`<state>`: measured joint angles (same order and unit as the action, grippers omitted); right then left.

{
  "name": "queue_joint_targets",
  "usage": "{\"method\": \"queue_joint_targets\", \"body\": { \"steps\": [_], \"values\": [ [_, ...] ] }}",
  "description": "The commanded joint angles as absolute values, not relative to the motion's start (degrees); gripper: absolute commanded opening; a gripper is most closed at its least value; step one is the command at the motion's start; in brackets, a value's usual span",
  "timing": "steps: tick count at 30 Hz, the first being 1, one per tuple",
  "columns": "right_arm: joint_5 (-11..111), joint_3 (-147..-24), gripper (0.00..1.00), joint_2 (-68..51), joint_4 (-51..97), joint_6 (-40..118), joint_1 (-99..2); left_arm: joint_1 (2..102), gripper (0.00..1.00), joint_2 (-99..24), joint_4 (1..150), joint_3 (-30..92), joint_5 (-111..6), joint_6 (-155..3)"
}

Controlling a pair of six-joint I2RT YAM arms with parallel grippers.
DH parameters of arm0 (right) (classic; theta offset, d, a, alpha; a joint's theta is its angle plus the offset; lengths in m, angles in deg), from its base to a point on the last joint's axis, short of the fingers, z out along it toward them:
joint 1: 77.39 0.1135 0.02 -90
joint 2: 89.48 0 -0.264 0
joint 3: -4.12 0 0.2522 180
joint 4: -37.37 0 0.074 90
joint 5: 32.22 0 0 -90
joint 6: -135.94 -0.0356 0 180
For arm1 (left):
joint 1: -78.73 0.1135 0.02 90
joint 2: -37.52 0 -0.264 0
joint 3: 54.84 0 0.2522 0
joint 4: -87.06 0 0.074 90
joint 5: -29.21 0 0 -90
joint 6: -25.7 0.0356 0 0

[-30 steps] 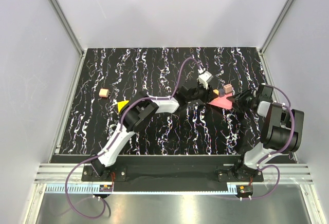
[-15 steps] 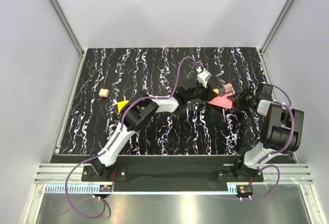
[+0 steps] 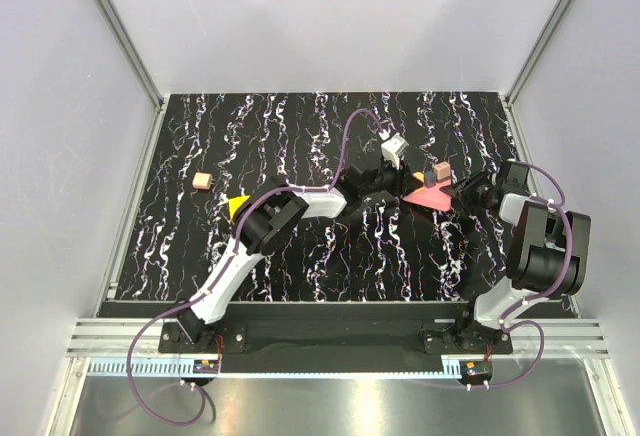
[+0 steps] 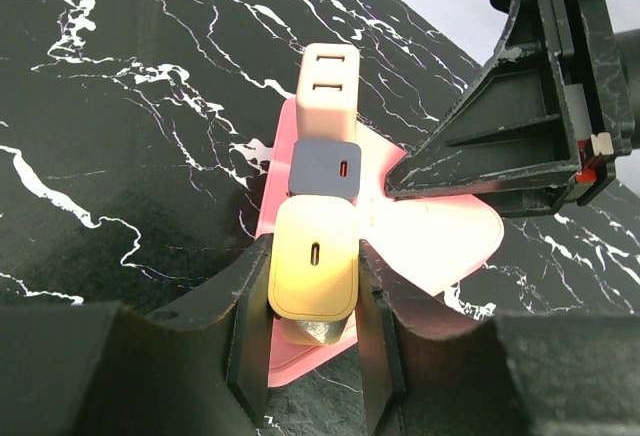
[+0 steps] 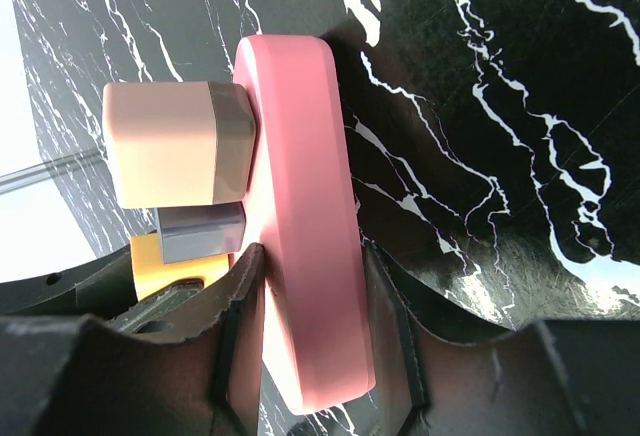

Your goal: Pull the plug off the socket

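The pink triangular socket [image 4: 440,241] [image 3: 428,197] [image 5: 300,156] lies right of centre on the black marbled table, and three plugs stand on it. My left gripper [image 4: 312,286] [image 3: 393,182] is shut on the yellow plug [image 4: 312,256], with the plug's shiny near side showing. A grey plug [image 4: 325,166] and a beige plug [image 4: 330,81] sit behind it in a row. My right gripper [image 5: 310,296] [image 3: 462,194] is shut on the socket's edge from the right. In the right wrist view, the beige plug [image 5: 165,141], grey plug [image 5: 200,231] and yellow plug [image 5: 165,261] stick out sideways.
A small tan cube [image 3: 203,181] and a yellow wedge [image 3: 238,206] lie at the left of the table [image 3: 300,126]. Grey walls enclose the table on three sides. The two arms meet over the socket, their fingers close together.
My left wrist has drifted slightly left and away, still holding the yellow plug. The right arm and the socket have barely moved.
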<state>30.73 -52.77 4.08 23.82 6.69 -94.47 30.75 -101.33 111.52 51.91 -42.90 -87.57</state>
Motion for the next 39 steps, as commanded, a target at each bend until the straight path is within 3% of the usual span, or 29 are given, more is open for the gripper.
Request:
{"method": "queue_joint_targets", "body": {
  "steps": [1,13,26,31,39],
  "values": [
    [40.7,-50.7,0.00,7.1,13.9,8.6,-93.1,30.5,0.00,-98.0,127.4,57.5,-44.2,-92.2],
    [40.6,-50.9,0.00,7.1,13.9,8.9,-93.1,29.3,0.00,-94.2,124.7,53.6,-43.0,-83.6],
    [40.1,-51.0,0.00,7.2,13.2,9.7,-93.1,30.2,0.00,-99.2,121.8,64.9,-42.7,-84.9],
    [40.1,-51.2,0.00,7.4,13.0,9.5,-93.1,30.5,0.00,-96.3,128.0,56.6,-44.0,-87.5],
    [39.9,-50.6,0.00,6.9,13.9,10.1,-93.1,30.5,0.00,-92.9,125.2,53.1,-45.3,-82.8]
  ]
}}
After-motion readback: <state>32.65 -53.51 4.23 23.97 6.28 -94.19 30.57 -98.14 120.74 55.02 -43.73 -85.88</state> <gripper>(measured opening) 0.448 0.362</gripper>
